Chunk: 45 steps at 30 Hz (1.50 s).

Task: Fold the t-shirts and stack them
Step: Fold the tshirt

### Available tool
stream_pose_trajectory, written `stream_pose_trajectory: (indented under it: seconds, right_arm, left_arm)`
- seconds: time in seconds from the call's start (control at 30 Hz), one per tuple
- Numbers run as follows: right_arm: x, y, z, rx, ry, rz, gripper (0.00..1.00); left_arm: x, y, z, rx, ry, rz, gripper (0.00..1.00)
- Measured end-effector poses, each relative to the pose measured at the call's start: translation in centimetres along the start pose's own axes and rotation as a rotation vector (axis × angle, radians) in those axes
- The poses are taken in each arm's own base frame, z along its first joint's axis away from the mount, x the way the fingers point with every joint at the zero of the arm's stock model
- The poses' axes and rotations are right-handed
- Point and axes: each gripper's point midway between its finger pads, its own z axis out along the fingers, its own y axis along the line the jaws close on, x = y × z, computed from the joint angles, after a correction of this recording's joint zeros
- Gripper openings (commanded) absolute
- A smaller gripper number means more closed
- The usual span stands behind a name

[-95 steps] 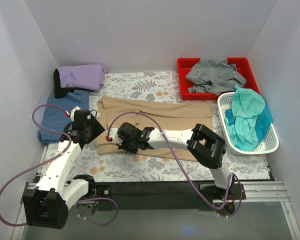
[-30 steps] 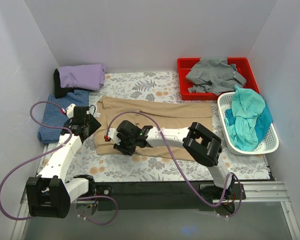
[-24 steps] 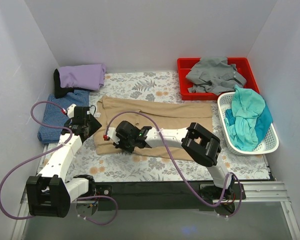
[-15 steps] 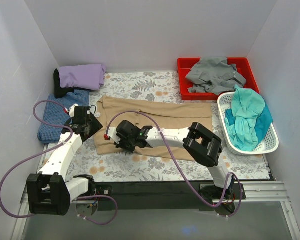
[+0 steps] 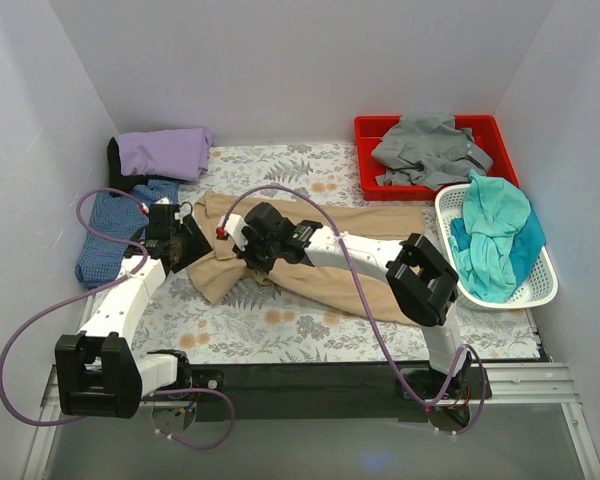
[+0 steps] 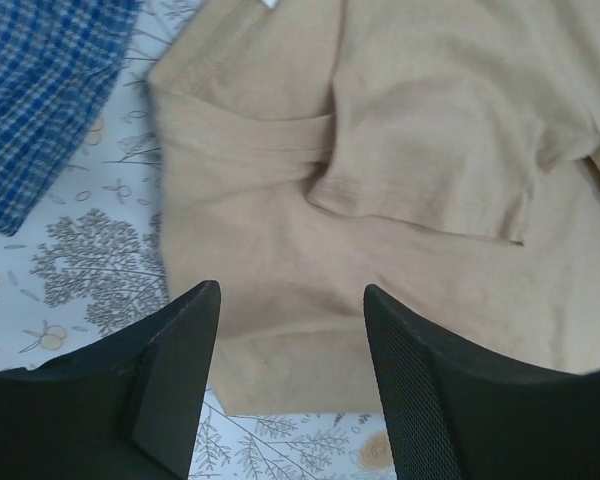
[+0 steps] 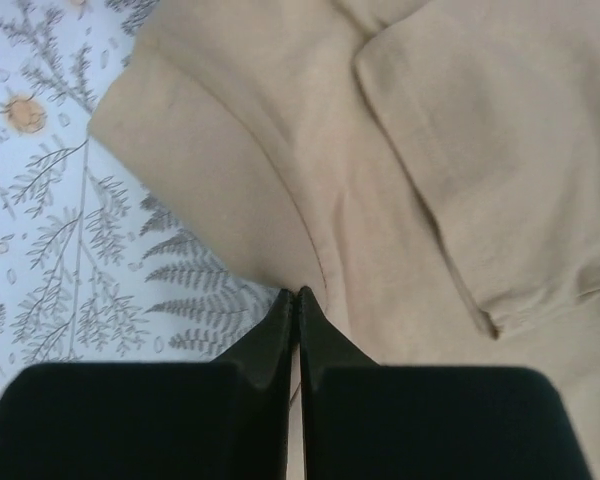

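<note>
The right gripper (image 7: 298,297) is pinched tight on the tan t-shirt (image 7: 450,130); the left gripper (image 6: 290,295) hovers above it, spread and empty.

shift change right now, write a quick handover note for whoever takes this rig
Right gripper: shut, pinching the tan t-shirt near its left end.
Left gripper: open over the same shirt, holding nothing.
The tan t-shirt lies mid-table, not yet folded. Lavender t-shirt and blue t-shirt look folded at the far left, not stacked. Grey t-shirt is crumpled in the red tray, teal t-shirt in the white basket.
To do: fold tan, grey, teal; stack all.
</note>
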Motion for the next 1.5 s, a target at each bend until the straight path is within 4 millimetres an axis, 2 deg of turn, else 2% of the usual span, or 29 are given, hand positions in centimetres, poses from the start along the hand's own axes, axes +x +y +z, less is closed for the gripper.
stream_pose_trajectory:
  seconds: [0.17, 0.3, 0.43, 0.63, 0.77, 0.9, 1.17, 1.23, 1.33, 1.5]
  right_arm:
    - [-0.6, -3.1, 0.9, 0.023, -0.014, 0.03, 0.01]
    - [0.4, -4.8, 2.3, 0.028, 0.007, 0.047, 0.01]
    - [1.4, -5.3, 3.6, 0.015, 0.028, 0.055, 0.01]
    - [1.7, -5.9, 4.5, 0.005, 0.038, 0.067, 0.01]
    - [1.5, -6.2, 4.4, 0.005, 0.031, 0.071, 0.01]
    - [1.6, -6.7, 4.2, 0.009, 0.028, 0.077, 0.01]
    - [1.6, -6.9, 4.2, 0.012, 0.028, 0.079, 0.01]
    - [1.6, -6.9, 4.2, 0.011, 0.028, 0.079, 0.01]
    - [1.6, -7.0, 4.2, 0.012, 0.026, 0.08, 0.01]
    - [1.8, -7.0, 4.2, 0.013, 0.027, 0.081, 0.01]
  left_arm:
    - [0.1, -2.7, -0.7, 0.148, 0.036, 0.054, 0.55]
    - [1.4, -4.8, -1.5, 0.289, 0.112, 0.106, 0.53]
    - [3.0, -6.2, -2.2, 0.386, 0.189, 0.134, 0.53]
    - [5.2, -7.9, -3.8, 0.484, 0.284, 0.146, 0.5]
    - [6.4, -7.8, -4.2, 0.465, 0.321, 0.135, 0.5]
    - [7.0, -7.1, -3.7, 0.383, 0.32, 0.124, 0.51]
    - [9.5, -4.6, 0.9, 0.099, 0.353, 0.096, 0.54]
    - [9.8, -4.1, 1.5, 0.049, 0.338, 0.078, 0.54]
    - [9.3, -3.4, 1.8, -0.009, 0.281, 0.049, 0.55]
    - [6.3, -2.7, 1.4, -0.06, 0.113, 0.01, 0.55]
